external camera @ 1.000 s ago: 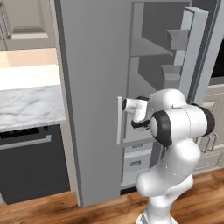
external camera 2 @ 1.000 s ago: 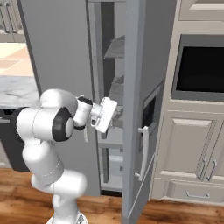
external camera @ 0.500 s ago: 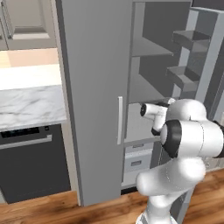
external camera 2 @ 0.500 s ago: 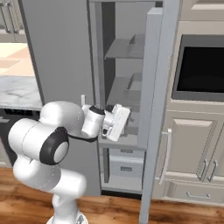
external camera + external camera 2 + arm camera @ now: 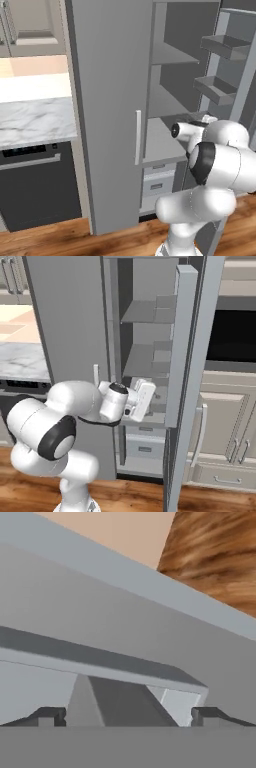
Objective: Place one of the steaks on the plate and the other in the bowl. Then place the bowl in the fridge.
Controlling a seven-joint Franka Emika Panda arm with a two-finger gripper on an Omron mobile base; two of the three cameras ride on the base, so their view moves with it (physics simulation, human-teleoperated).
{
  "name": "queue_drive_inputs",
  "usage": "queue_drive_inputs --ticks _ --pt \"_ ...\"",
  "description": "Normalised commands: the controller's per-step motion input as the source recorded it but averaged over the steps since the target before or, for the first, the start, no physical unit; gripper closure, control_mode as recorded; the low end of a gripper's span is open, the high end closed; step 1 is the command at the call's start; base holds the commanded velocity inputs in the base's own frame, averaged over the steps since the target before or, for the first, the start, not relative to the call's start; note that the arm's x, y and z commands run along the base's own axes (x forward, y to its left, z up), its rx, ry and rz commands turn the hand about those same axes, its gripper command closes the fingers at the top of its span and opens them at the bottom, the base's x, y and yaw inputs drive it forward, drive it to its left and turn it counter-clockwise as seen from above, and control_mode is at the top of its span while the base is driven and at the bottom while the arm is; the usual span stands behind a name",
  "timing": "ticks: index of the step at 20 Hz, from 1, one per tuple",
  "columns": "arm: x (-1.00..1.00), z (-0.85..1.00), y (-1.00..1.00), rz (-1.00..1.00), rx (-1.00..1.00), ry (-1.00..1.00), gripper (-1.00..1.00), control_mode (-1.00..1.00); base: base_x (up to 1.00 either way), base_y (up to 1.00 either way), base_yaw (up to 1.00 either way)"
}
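Note:
The fridge (image 5: 105, 100) stands with its right door (image 5: 192, 381) swung wide, baring grey shelves (image 5: 160, 140) and door bins (image 5: 217, 87). My gripper (image 5: 148, 398) hangs in the opening at the height of the lower shelf, just left of the door's inner edge. In the hand view the gripper (image 5: 128, 714) is open, its fingertips (image 5: 50, 714) far apart with nothing between them, and it faces a grey door bin (image 5: 100, 662) close up. The steaks, the plate and the bowl are out of view.
A marble counter (image 5: 35, 117) over a dark dishwasher (image 5: 40, 180) lies left of the fridge. A black oven (image 5: 232, 336) and cream cabinet doors (image 5: 225, 421) stand right of the open door. White drawers (image 5: 142, 446) sit low inside the fridge. The floor (image 5: 75, 240) is wood.
The fridge's right door has swung further open. My hand has moved right, from beside the left door's handle into the fridge opening. The jaws stay open.

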Motion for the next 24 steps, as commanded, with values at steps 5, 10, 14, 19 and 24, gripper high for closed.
queue_drive_inputs --ticks 5,10,14,19,24 --pt "-0.02 0.50 0.70 -0.07 0.02 -0.10 -1.00 -1.00 0.00 0.00 0.00" --pt "0.06 0.03 0.62 -0.09 0.40 0.00 -1.00 -1.00 0.00 0.00 0.00" --pt "0.13 -0.32 0.47 -0.25 0.78 -0.02 -1.00 -1.00 0.00 0.00 0.00" --pt "0.23 -0.05 0.90 -0.26 0.38 -0.19 -1.00 -1.00 0.00 0.00 0.00" --pt "0.34 -0.02 0.69 -0.12 0.24 -0.26 -1.00 -1.00 0.00 0.00 0.00"
